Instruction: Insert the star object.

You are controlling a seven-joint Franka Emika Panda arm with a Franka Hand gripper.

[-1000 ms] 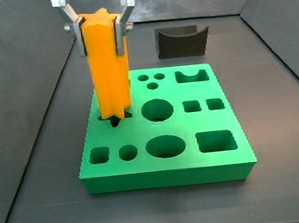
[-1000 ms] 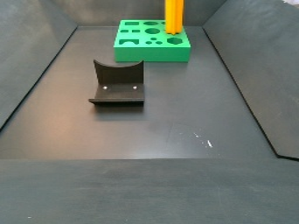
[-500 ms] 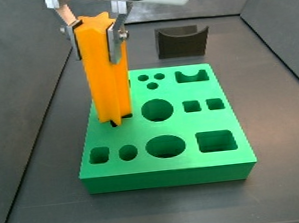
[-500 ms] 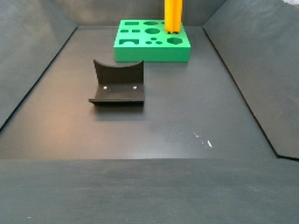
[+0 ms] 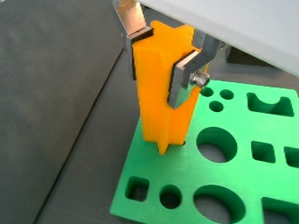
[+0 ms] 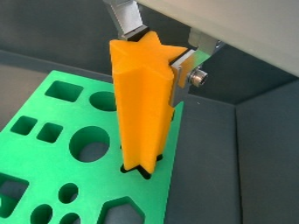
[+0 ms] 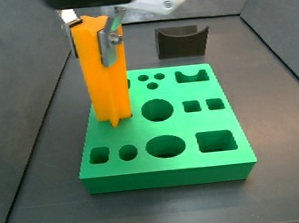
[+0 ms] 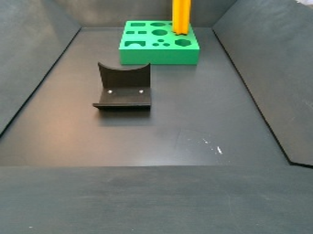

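1. The robot's two-finger jaws [image 5: 166,63] are clamped on the upper part of the star object [image 5: 162,92], a tall bright orange plastic prism with ridged sides, one flat silver finger [image 5: 184,79] pressed to each flank in both wrist views.
2. Straight below the jaws, the prism stands upright with its lower end at a star-shaped hole near one edge of the green plastic block with shaped holes [image 7: 183,140]; in a wrist view [image 6: 140,101] the tip sits in the mouth of that hole, though how deep it goes cannot be told.
3. Round, square and other cut-outs in the green block lie open just beside the prism, away from the jaws.
4. In a side view the dark grey curved block [image 8: 123,87] rests on the dark counter [image 8: 184,128], well apart from the jaws and the green block [image 8: 159,41].
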